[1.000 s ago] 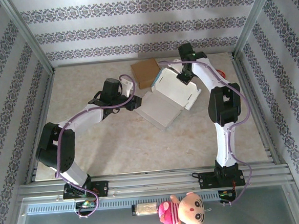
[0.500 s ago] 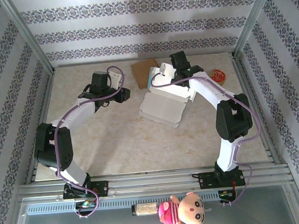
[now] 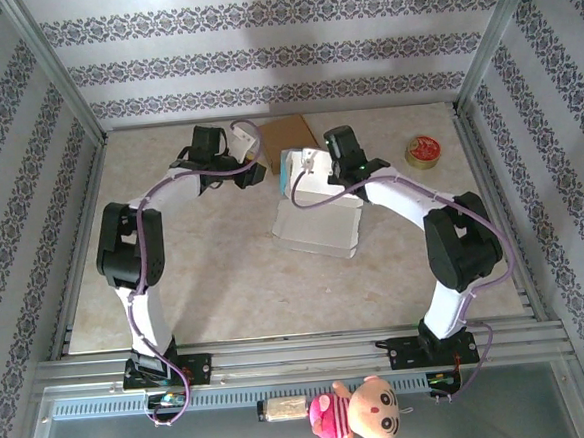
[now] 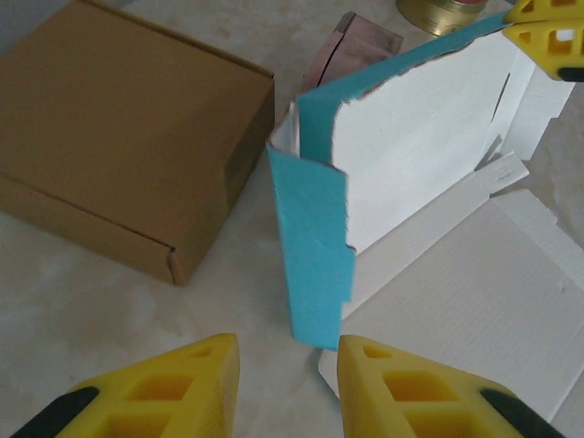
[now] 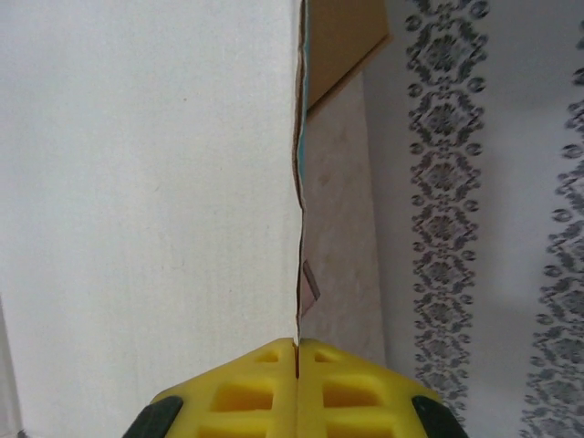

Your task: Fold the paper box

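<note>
Trouble lies with the left tool (image 4: 285, 349), half parted and empty just short of the blue flap (image 4: 315, 246): a skewed push could crumple that flap or shove the box (image 3: 318, 227), on the table (image 3: 226, 274) beside a brown carton (image 4: 119, 119), and pull its raised wall (image 4: 411, 137) out of the right tool (image 5: 298, 345), pinched shut on its edge.
</note>
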